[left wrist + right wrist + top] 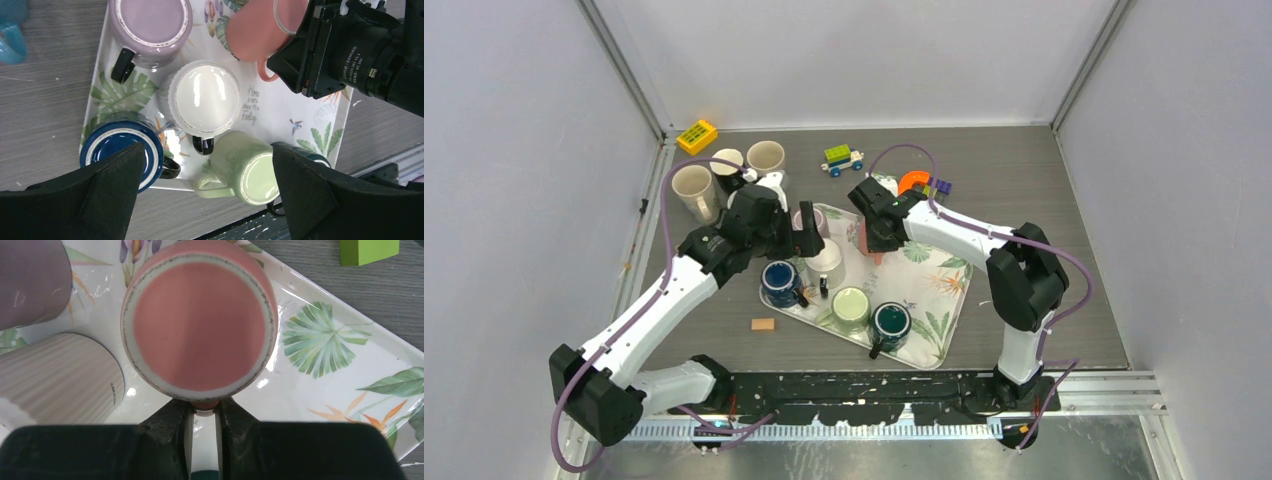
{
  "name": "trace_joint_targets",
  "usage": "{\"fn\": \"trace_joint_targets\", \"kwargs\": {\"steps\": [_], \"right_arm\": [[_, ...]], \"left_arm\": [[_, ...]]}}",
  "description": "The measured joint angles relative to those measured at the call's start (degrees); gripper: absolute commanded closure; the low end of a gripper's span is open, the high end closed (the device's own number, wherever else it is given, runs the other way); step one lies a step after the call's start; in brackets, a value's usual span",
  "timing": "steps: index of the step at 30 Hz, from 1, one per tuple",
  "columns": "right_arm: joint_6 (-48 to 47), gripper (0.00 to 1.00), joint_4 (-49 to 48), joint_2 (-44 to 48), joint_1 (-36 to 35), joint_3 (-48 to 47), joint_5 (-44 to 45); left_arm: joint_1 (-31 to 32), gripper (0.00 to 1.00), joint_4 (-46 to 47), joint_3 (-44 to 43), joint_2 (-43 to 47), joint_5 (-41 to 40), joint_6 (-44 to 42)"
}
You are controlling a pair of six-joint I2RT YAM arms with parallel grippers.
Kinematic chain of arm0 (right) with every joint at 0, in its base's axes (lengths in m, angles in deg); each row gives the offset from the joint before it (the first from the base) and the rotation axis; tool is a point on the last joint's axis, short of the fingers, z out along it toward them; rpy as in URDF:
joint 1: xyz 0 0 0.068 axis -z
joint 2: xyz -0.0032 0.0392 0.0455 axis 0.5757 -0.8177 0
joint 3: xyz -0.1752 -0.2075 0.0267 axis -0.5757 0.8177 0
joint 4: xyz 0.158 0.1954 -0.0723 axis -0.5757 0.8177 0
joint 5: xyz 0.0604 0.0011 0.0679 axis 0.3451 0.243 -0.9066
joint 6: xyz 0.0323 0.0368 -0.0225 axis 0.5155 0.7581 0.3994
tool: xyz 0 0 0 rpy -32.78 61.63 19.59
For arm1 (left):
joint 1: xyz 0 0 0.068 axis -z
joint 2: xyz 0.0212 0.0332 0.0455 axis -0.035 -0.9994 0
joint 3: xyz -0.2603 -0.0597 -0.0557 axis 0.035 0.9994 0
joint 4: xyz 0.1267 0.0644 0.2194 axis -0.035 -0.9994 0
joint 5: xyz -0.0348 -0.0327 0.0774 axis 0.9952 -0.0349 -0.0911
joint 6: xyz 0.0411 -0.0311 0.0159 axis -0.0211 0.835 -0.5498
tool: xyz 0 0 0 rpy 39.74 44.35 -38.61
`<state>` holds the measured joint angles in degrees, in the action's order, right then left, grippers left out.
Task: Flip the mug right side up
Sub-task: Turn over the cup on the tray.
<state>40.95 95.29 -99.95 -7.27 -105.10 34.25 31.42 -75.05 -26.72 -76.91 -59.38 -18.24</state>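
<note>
Tray [934, 290] sits mid-table w/ six mugs on or over it. Far-left corner: far-left mug [150, 30]. Just near of that: centre mug [826, 262]. Near-left corner: near-left mug [779, 280]. Along near edge, going right: near-mid mug [850, 308], then near-right mug [891, 322] just beside it. Held mug [200, 330] is at tray's far edge, right of far-left mug, handle btwn fingers of right gripper [204, 415]. Left gripper [207, 155] hangs over tray's left part.

Off tray, far-left: left loose mug [694, 192], mid loose mug [727, 162], right loose mug [766, 157]. Corner block [697, 136] is behind them. Toy car [842, 158] is behind tray; ring toy [913, 181] & small brick [941, 186] are right of car. Small block [763, 324] is near-left of tray.
</note>
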Motion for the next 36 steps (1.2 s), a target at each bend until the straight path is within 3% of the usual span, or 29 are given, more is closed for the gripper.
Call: {"fn": "trace_joint_targets", "kwargs": {"steps": [7,18,25,36], "right_arm": [[0.0,0.99,0.8,2.2,0.2,0.0,-0.4],[3.2,0.99,-4.7,18.3,3.8,0.9,-7.3],[9.6,0.99,-15.7,27.2,6.7,6.5,-15.5],[21.6,0.99,-33.4,28.8,7.4,15.0,-26.0]], "left_arm": [[-2.6,0.0,2.1,0.3,-0.4,7.5,3.1],[-6.8,0.05,9.3,0.3,-0.5,21.0,10.9],[-9.0,0.12,20.6,2.0,-2.0,30.2,20.4],[-10.5,0.24,43.6,7.4,-6.7,39.2,38.7]]}}
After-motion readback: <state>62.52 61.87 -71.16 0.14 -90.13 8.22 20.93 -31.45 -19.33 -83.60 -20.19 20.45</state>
